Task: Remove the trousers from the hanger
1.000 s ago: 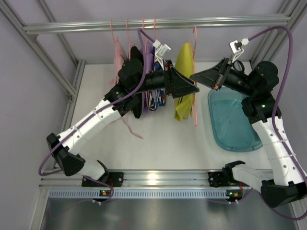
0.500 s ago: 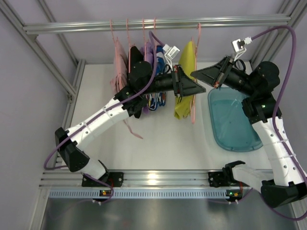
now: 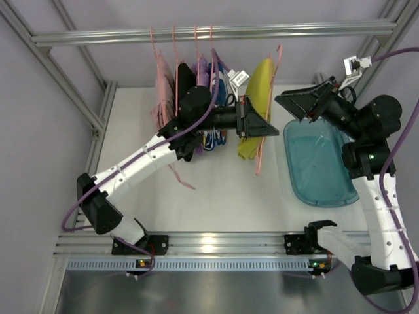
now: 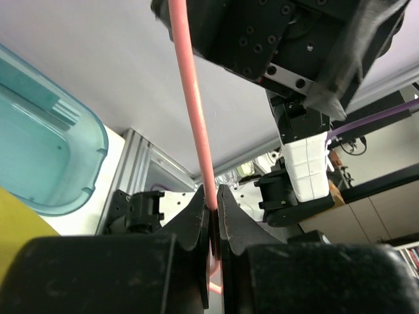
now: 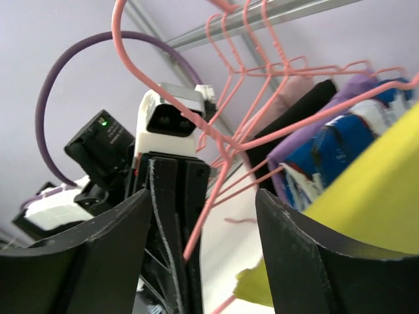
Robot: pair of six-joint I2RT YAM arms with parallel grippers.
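Note:
The yellow trousers (image 3: pixel 259 82) hang folded over a thin pink hanger (image 3: pixel 258 159), right of the other clothes. My left gripper (image 3: pixel 268 129) is shut on the hanger's wire (image 4: pixel 195 111), which runs up out of the closed jaws (image 4: pixel 213 198). The hook (image 3: pixel 278 51) leans right, just below the rail. My right gripper (image 3: pixel 283 101) stands open to the right of the trousers, holding nothing. In the right wrist view its fingers (image 5: pixel 98 261) are wide apart (image 5: pixel 203 196), framing the hanger (image 5: pixel 216 196), the left gripper (image 5: pixel 171 196) and the yellow cloth (image 5: pixel 373 196).
Several more pink hangers (image 3: pixel 175 46) with pink, black, purple and blue patterned clothes (image 3: pixel 211 137) hang from the rail (image 3: pixel 209 31) on the left. A teal bin (image 3: pixel 317 170) lies on the table at the right, under the right arm. Frame posts stand on both sides.
The left gripper reached right and shut on the hanger. The right gripper opened, let go and drew back to the right. The hanger's hook swung right.

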